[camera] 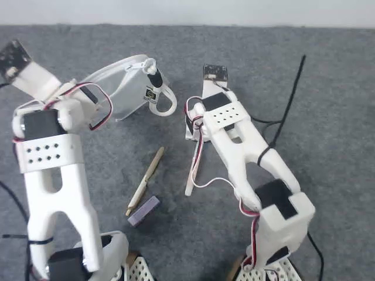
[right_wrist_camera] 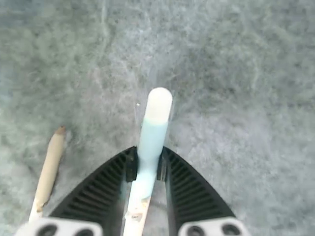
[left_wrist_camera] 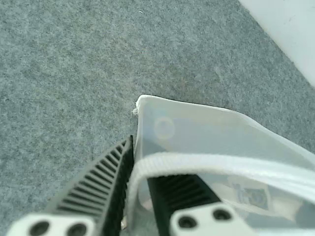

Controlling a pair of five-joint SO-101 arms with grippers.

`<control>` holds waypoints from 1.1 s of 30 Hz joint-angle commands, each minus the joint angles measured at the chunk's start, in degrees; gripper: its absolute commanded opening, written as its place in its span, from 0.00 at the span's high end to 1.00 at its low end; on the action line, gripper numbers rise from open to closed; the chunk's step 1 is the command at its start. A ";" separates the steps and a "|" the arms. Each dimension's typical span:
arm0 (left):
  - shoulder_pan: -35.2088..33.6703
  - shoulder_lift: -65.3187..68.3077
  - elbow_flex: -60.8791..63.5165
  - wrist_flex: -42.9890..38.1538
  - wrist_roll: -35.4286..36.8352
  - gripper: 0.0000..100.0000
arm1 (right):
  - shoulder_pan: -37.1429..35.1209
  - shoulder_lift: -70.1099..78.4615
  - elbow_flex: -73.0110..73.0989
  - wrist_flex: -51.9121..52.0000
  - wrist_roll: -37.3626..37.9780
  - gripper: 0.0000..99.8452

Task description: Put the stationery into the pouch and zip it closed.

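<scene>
**Pouch** [camera: 120, 88]: clear plastic with a white zip band, sitting in the upper left-centre of the high view. It is being held up off the grey carpet [camera: 328, 76]. A white loop [camera: 166, 103] is hanging at its right end, beside the dark zip pull.

**Left gripper** [left_wrist_camera: 140, 157]: its claw is clamping the pouch [left_wrist_camera: 206, 137]. One black ribbed finger is lying on each side of the clear wall, right at the zip band.

**Right gripper** [right_wrist_camera: 146, 164]: its claw is closing on the pen [right_wrist_camera: 153, 125], pinching the pale blue barrel between both fingers. The rounded white end is pointing out past the tips.

**Pen** [camera: 194, 168]: in the high view it is slanting down from under the right arm, at centre frame. Whether its lower end is touching the carpet cannot be told.

**Pencil** [camera: 146, 178]: bare wood, lying flat on the carpet at centre, left of the pen and apart from it. It is also showing beside the right gripper in the right wrist view [right_wrist_camera: 48, 169].

**Small purple block** [camera: 144, 211]: lying just beside the pencil's lower end, at lower centre.

**Black cable** [camera: 287, 114]: running down the right side of the high view.
</scene>
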 commanded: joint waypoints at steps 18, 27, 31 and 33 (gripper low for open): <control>2.55 -0.26 -0.13 -0.62 0.62 0.99 | -3.47 -20.70 -1.41 16.57 -0.18 0.99; 2.99 -0.26 -0.13 -0.53 0.62 0.99 | -5.76 -24.40 1.49 17.36 -0.18 0.99; 3.34 -0.26 -0.13 -0.53 0.62 0.99 | -8.66 -28.97 4.22 17.89 -0.18 0.99; 4.22 -0.26 -0.13 -0.53 0.18 0.99 | -9.10 -32.22 6.42 17.36 -0.18 0.99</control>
